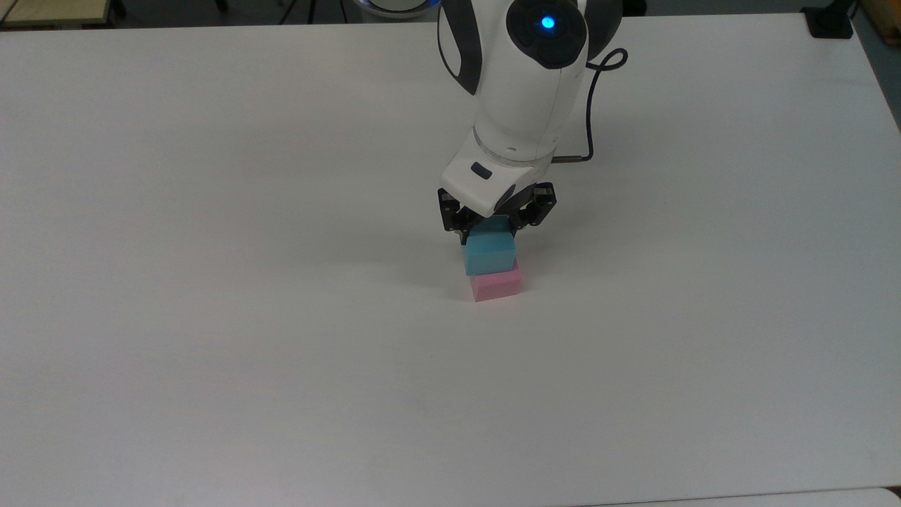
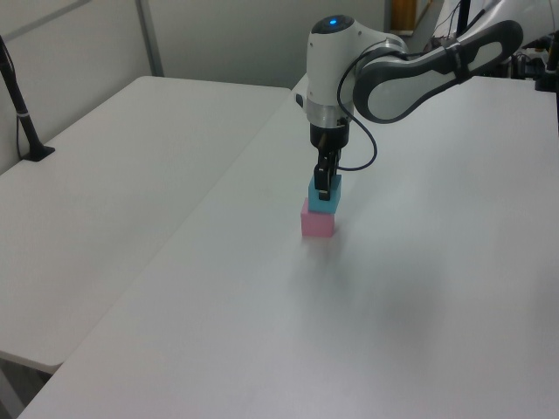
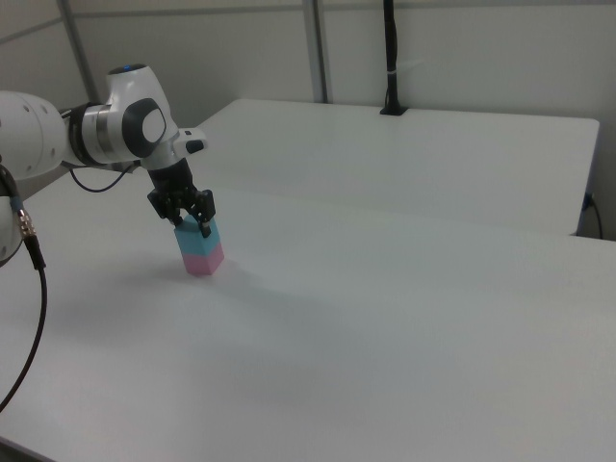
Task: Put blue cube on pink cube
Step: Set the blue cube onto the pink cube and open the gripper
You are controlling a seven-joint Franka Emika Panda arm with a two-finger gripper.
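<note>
Blue cube (image 1: 490,253) sits on top of the pink cube (image 1: 497,285) — faces in contact, near mid-counter (image 1: 211,282). Gripper (image 1: 496,225) directly above the pink cube, fingers (image 3: 204,227) closed on the blue cube's sides. In the top view the blue cube's near face looks set slightly toward the top view's left of the pink one. Risk, as I judge it: uneven release or a sideways lift could drag the blue cube off — or nudge the pink cube along the counter.
</note>
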